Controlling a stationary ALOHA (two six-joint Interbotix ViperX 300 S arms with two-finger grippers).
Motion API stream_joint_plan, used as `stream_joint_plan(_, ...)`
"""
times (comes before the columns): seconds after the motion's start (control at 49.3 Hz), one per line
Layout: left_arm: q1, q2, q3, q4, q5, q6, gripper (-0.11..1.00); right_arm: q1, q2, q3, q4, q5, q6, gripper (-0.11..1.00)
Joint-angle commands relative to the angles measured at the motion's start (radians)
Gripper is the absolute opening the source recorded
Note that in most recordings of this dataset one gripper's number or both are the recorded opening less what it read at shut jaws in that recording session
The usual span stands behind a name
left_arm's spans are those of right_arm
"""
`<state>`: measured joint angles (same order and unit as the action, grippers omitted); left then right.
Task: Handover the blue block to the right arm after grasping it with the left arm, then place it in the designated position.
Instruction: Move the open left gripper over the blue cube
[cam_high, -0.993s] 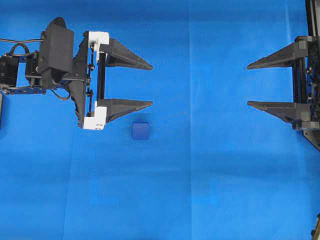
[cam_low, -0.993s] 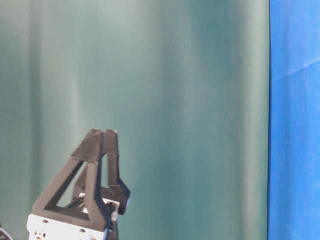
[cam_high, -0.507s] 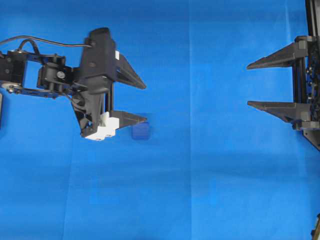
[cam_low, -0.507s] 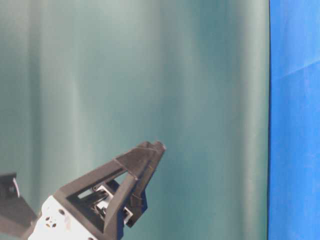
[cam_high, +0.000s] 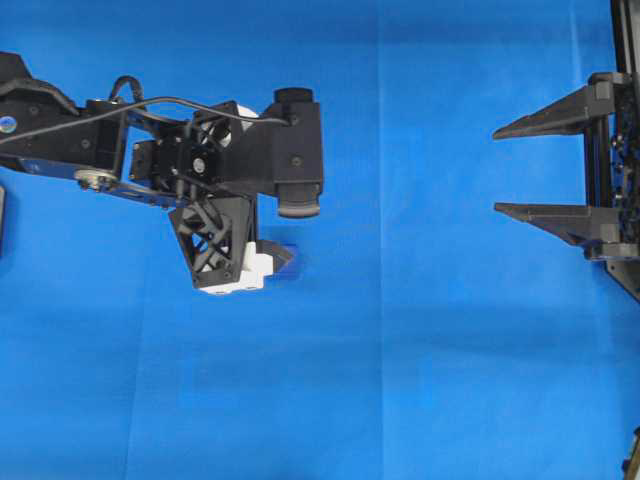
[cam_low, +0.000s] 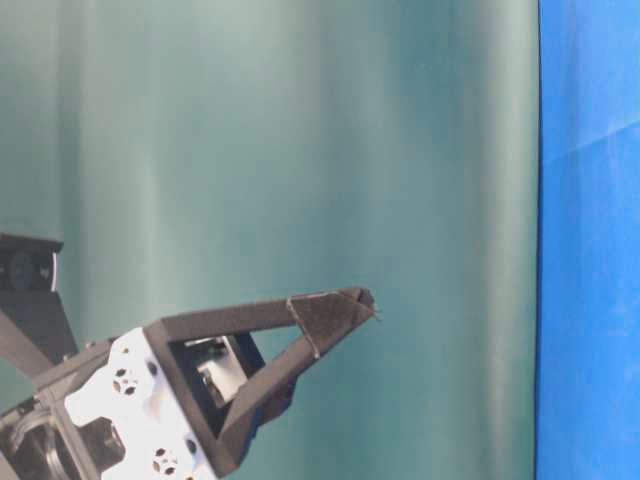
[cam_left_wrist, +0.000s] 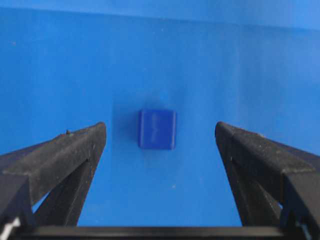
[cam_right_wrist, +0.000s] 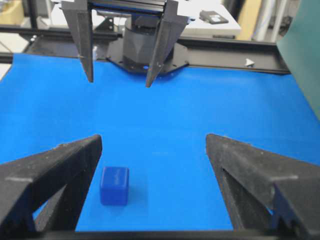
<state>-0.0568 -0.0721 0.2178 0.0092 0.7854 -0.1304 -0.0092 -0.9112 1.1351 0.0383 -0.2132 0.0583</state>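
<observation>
A blue cloth (cam_high: 420, 350) covers the whole work surface, and in the table-level view a dull green curtain (cam_low: 300, 150) hangs behind it.

The left gripper (cam_left_wrist: 160, 132) is tipped down toward the cloth with its jaws spread wide and nothing between them but open space. In the left wrist view the blue block (cam_left_wrist: 157, 129) lies on the cloth between the two black fingers (cam_left_wrist: 75, 150), well clear of both and a little beyond their tips. Seen from overhead, the left arm (cam_high: 150, 160) reaches in from the left edge, and its wrist and one white rail block (cam_high: 240, 275) cover most of the cube, so that only a dark-blue corner shows just to the right of the white block.

The right gripper (cam_right_wrist: 152, 142) is also released, its jaws wide apart and empty. From overhead it sits level at the right edge, its fingers (cam_high: 545, 115) pointing left, well apart from the block. In the right wrist view the block rests on the cloth near that gripper's left-hand finger in the picture, while the left gripper hangs over the cloth farther back.
</observation>
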Motion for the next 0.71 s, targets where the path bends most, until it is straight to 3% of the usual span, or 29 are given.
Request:
stream_joint_plan(0.0,-0.005,-0.011,-0.031,0.003,0.003,0.009,0.93,-0.002,0.006,-0.026,0.003,-0.005,0.002,0.98)
stream_joint_plan(0.689,-0.005,-0.011,-0.031,0.003,0.003,0.018,0.93,-0.002,0.006,-0.026,0.003,0.002,0.002,0.98)
